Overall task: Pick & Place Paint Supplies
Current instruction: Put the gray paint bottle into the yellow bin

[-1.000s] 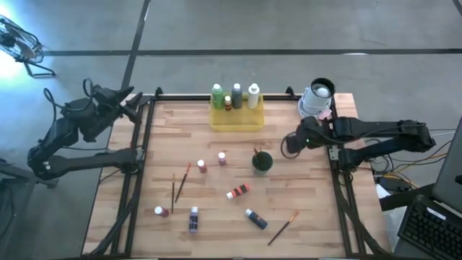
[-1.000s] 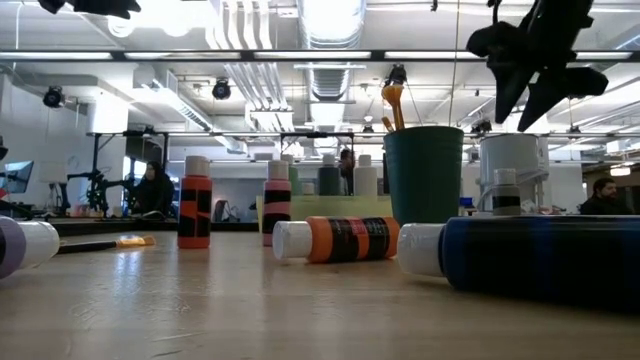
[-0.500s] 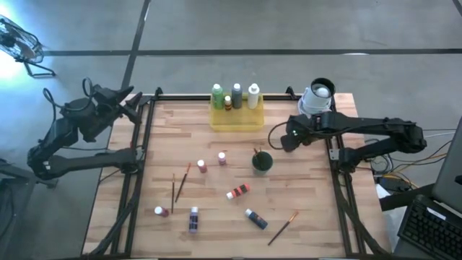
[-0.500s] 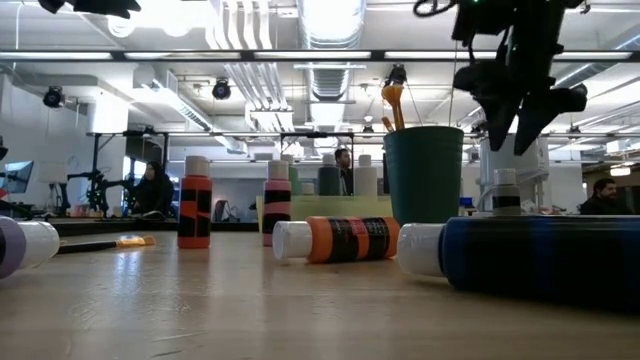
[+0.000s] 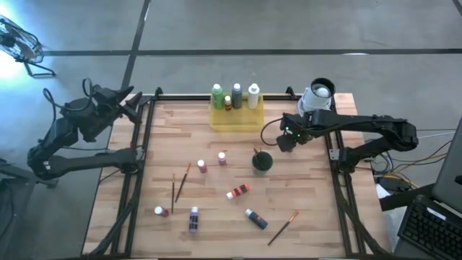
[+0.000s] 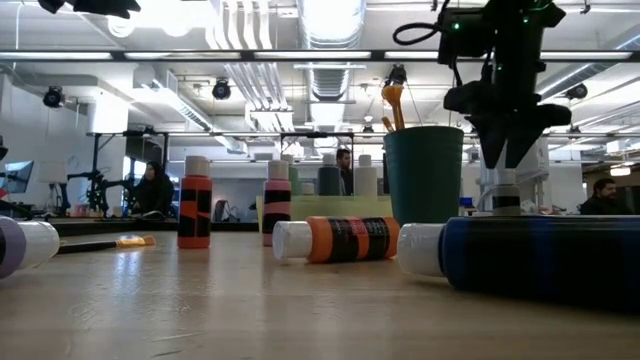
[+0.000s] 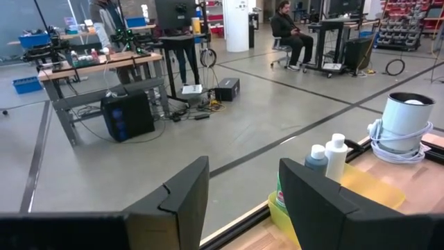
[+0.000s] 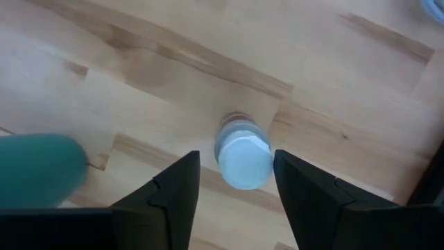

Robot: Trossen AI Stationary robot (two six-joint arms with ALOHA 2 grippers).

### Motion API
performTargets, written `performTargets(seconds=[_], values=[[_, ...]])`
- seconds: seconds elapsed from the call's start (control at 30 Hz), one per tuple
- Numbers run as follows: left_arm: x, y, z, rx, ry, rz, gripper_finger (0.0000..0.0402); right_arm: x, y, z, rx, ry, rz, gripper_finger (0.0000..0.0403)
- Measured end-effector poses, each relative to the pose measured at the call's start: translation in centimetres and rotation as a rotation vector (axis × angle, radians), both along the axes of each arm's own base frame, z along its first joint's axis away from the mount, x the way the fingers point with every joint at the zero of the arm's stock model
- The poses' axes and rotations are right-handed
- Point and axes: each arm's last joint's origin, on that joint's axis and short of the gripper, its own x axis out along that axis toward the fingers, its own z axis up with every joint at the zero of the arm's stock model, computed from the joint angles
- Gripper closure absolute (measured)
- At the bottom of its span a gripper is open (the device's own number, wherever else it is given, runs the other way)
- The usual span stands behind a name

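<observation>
Right wrist view: the right gripper [image 8: 229, 182] points straight down at the wooden table [image 8: 173, 76], its two dark fingers [image 8: 170, 191] spread apart with a white-capped bottle [image 8: 241, 157] standing upright between them. A gap shows only on the left side of the cap; the fingers do not touch it.

In the high view the right gripper [image 5: 284, 139] hangs just to the right of the dark green cup [image 5: 262, 161], which holds a paintbrush. The yellow tray [image 5: 236, 115] sits beyond the cup at the table's far edge and carries four upright bottles. Left of the cup stand two small red bottles [image 5: 212, 162]. Nearer than the cup lie an orange bottle [image 5: 237, 191], a blue bottle [image 5: 255, 217] and a loose paintbrush [image 5: 283, 227].

The left gripper [image 5: 128, 103] waits with fingers spread at the table's far left corner, well apart from the cup.
</observation>
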Motion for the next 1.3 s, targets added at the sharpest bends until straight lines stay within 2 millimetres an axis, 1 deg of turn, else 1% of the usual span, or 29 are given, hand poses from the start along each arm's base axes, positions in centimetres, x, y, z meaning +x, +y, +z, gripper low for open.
performTargets(seconds=[0.13,0.43,0.97,1.1,1.3], values=[[0.0,0.0,0.0,0.0,0.0,0.0,0.022,0.1,-0.2,-0.3,0.019,0.01,-0.003,0.0227],[0.0,0.0,0.0,0.0,0.0,0.0,0.022,0.4,-0.5,-1.1,0.048,0.047,0.009,0.0214],[0.0,0.0,0.0,-0.001,-0.001,-0.003,0.022,0.2,-0.5,-1.4,0.059,0.062,0.017,0.0259],[0.0,0.0,0.0,-0.001,-0.001,-0.003,0.022,0.2,-0.6,-1.4,0.059,0.063,0.02,0.0261],[0.0,0.0,0.0,0.0,-0.001,-0.002,0.022,0.1,-1.1,-1.4,0.056,0.062,0.017,0.0251]])
